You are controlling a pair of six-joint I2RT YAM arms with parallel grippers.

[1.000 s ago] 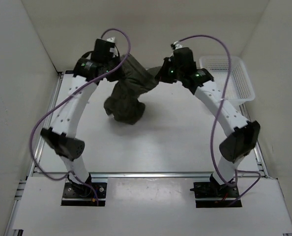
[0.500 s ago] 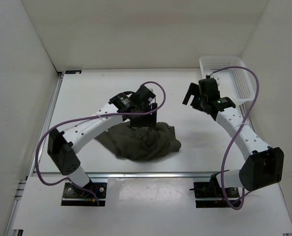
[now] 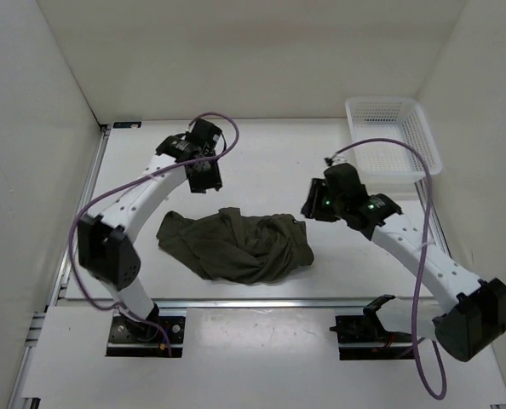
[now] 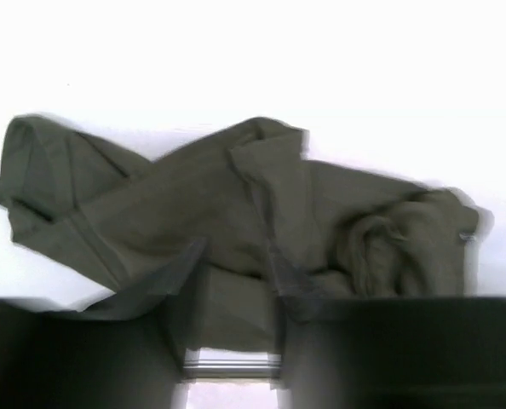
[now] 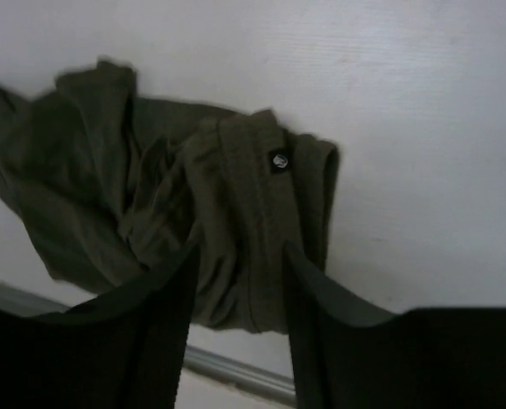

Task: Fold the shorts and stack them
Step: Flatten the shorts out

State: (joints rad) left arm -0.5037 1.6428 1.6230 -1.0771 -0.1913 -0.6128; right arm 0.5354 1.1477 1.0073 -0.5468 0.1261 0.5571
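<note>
The dark olive shorts (image 3: 236, 249) lie crumpled and twisted on the white table, near its front edge. My left gripper (image 3: 207, 181) hangs above the table just behind them, open and holding nothing. In the left wrist view the shorts (image 4: 236, 213) spread across the frame beyond the open left gripper (image 4: 236, 285). My right gripper (image 3: 309, 205) hovers off their right end, open and empty. In the right wrist view the ribbed waistband with a small round tag (image 5: 278, 160) shows between and past the fingers of the right gripper (image 5: 240, 268).
A white mesh basket (image 3: 430, 149) stands at the back right corner. A metal rail (image 3: 261, 301) runs along the table's front edge, close to the shorts. White walls close in the left, back and right sides.
A second ago both grippers held the shorts up at the back. They have since let go; the shorts now lie near the front edge, and both arms have drawn away from them.
</note>
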